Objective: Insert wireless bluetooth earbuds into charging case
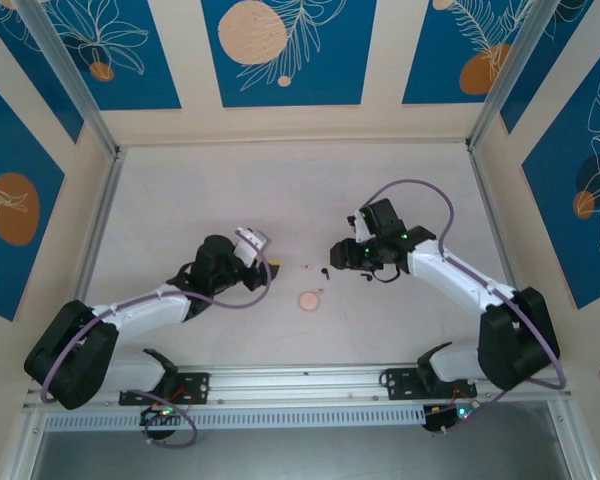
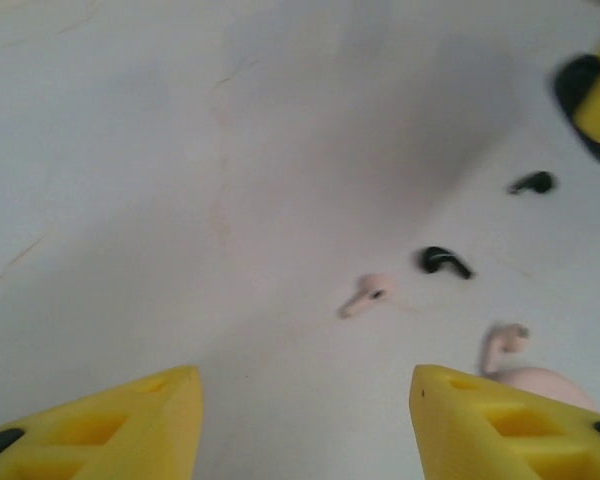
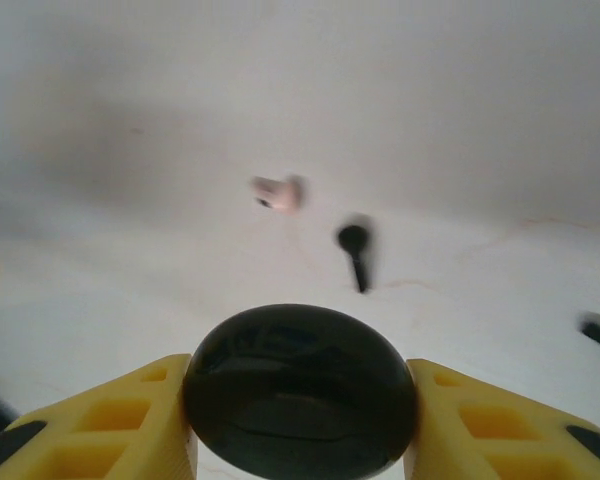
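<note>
Earbuds (image 2: 365, 297) are lying loose on the worktop (image 2: 130, 150), four in all, and none is sitting in a case as far as the views are showing. In the left wrist view the nearer pink earbud (image 2: 365, 297) is resting in the open, with the nearer black earbud (image 2: 443, 261) just beside it and the farther black earbud (image 2: 532, 183) beyond. The second pink earbud (image 2: 505, 340) is lying right against the pink case (image 2: 550, 385), whether touching or not I cannot tell. That case is sitting on the worktop between the two arms, and its lid is looking closed from above. By my judgement the task is barely getting under way: every bud is waiting to be seated, and the cases are probably needing to be opened first.

The left end effector (image 2: 303, 400) is hovering low over the worktop with its fingers spread well apart, gripping nothing and touching nothing. The right end effector (image 3: 300, 380) is pressing its fingers against both sides of the black case (image 3: 300, 410), which is showing as a smooth dark dome with no open lid visible.
</note>
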You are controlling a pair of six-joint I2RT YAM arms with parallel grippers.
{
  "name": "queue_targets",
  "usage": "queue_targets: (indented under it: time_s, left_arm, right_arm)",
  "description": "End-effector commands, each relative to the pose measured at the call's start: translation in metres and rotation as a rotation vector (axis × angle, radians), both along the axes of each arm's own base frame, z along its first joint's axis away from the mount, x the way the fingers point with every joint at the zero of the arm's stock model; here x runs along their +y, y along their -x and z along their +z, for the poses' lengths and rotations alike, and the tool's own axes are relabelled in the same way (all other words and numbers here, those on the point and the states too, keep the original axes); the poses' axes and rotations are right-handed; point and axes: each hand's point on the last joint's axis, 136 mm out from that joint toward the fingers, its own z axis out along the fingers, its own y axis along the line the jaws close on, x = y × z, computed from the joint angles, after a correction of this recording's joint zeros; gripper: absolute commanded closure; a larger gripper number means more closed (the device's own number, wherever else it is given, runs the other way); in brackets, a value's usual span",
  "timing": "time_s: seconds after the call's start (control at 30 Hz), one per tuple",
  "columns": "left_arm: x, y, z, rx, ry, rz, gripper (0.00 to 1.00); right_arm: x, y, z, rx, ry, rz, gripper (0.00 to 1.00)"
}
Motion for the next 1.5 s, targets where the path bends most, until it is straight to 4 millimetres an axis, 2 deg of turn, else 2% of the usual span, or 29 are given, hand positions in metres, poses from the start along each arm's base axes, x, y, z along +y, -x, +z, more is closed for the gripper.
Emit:
queue_targets:
  time_s: [0.0,0.2,0.43,0.87,1.37,1.47]
  left_arm:
    - [-0.032,0.020,0.045,-0.238,0.110,-0.188,0.45]
    - [-0.054,0.039,0.047,-0.301,0.122,-0.265,0.44]
    - [-0.068,0.044,0.058,-0.326,0.173,-0.273,0.45]
    - [-0.067,0.039,0.074,-0.323,0.247,-0.200,0.49]
    - [-0.066,0.042,0.088,-0.323,0.334,-0.194,0.48]
    - [-0.066,0.042,0.088,-0.320,0.338,-0.192,0.56]
  right_arm:
    - [0.027,-0.002,0.032,-0.065,-0.243,-0.001,0.57]
    - [0.038,0.004,0.064,-0.180,-0.459,-0.024,0.57]
    - [0.048,0.016,0.079,-0.244,-0.512,0.003,0.56]
    - [0.078,0.028,0.088,-0.276,-0.539,0.091,0.56]
    - [0.089,0.032,0.087,-0.273,-0.541,0.115,0.56]
    - [0.090,0.033,0.087,-0.274,-0.543,0.121,0.56]
